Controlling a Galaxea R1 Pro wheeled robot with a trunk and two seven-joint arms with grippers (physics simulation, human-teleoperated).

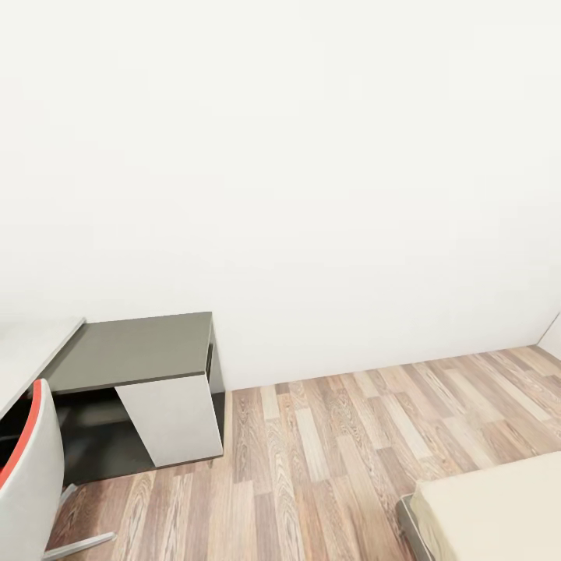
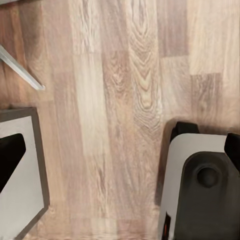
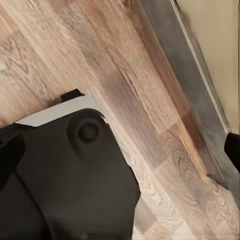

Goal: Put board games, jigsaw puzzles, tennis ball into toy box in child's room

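End effector (image 3: 231, 150) beside bed (image 3: 215, 45)

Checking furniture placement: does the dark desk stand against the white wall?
Touching. In the head view the desk back edge meets the wall with no visible gap.

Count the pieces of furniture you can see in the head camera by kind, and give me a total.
Desk, dark grey top with a white slanted side panel: 1
Chair, white with a red edge, partly cut off at the frame edge: 1
Bed, beige mattress corner on a grey frame: 1
Total: 3
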